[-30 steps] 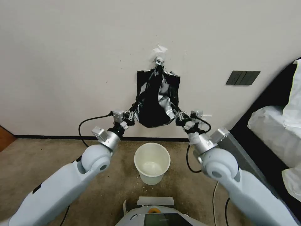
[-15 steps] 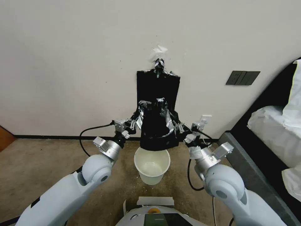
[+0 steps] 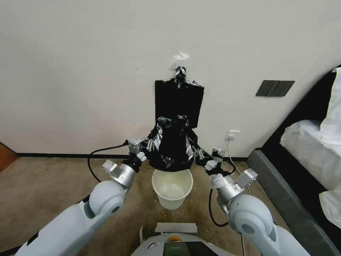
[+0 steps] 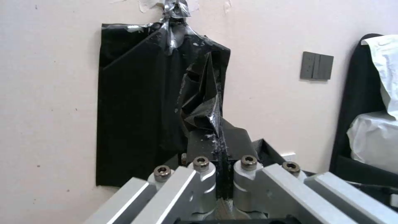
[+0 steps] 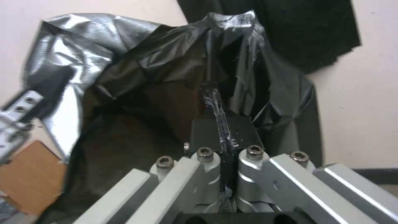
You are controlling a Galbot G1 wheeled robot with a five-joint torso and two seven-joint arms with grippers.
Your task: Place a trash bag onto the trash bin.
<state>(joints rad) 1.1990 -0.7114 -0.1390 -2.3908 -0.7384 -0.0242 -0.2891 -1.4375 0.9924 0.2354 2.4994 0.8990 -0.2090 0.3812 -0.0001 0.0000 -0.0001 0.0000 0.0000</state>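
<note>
Nearest the robot, the bin point(image 3: 172, 184) stands open on the carpet point(image 3: 46, 185), between the two arms. Just above its rim hangs the trash bag point(image 3: 172, 146), stretched between the left gripper point(image 3: 152, 143) and right gripper point(image 3: 197, 153), each clamped tight on a thin fold of film at opposite sides of the mouth (both pinch points show clearly in the wrist views). The film looks nearly weightless, limp and slick, so it will likely sag, cling and slip unless held at the hem. Its lower edge hides the bin's far rim, so whether they touch is unclear. Behind, a flat bundle of bags point(image 3: 179, 101) hangs from a hook point(image 3: 180, 72) on the wall.
</note>
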